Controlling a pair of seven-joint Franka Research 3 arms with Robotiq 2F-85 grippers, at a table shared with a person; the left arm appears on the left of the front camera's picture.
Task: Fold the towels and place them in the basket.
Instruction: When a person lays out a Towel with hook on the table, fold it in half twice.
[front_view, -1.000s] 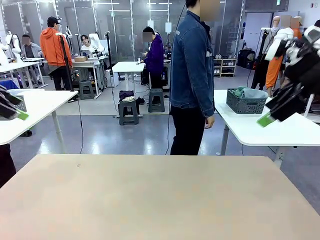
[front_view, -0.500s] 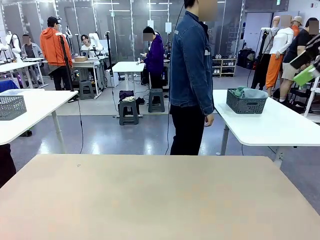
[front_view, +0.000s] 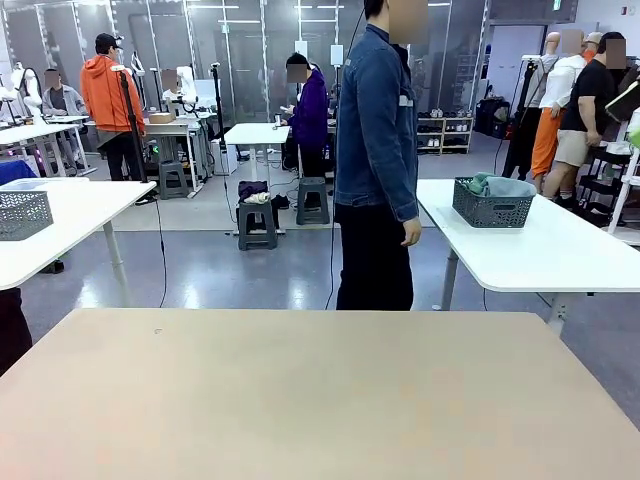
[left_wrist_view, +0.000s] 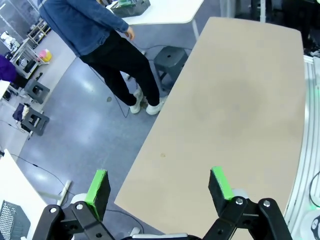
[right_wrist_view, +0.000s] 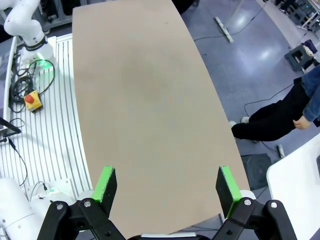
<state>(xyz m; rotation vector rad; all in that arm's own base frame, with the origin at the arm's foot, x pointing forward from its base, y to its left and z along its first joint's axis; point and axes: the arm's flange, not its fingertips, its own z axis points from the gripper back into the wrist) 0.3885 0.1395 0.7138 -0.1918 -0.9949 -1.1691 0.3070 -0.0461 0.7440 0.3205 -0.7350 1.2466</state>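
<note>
Risen high above the table (left_wrist_view: 240, 100), both pairs of jaws stand spread wide; the distant basket (front_view: 492, 203) apparently holds towels (front_view: 480, 183).

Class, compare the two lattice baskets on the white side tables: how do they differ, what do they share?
The right basket is dark grey; the left basket looks paler. Towels rise above the right basket's rim; nothing rises above the left basket's. The right basket shows whole; the left basket runs off the picture's edge. Both have lattice walls.
</note>
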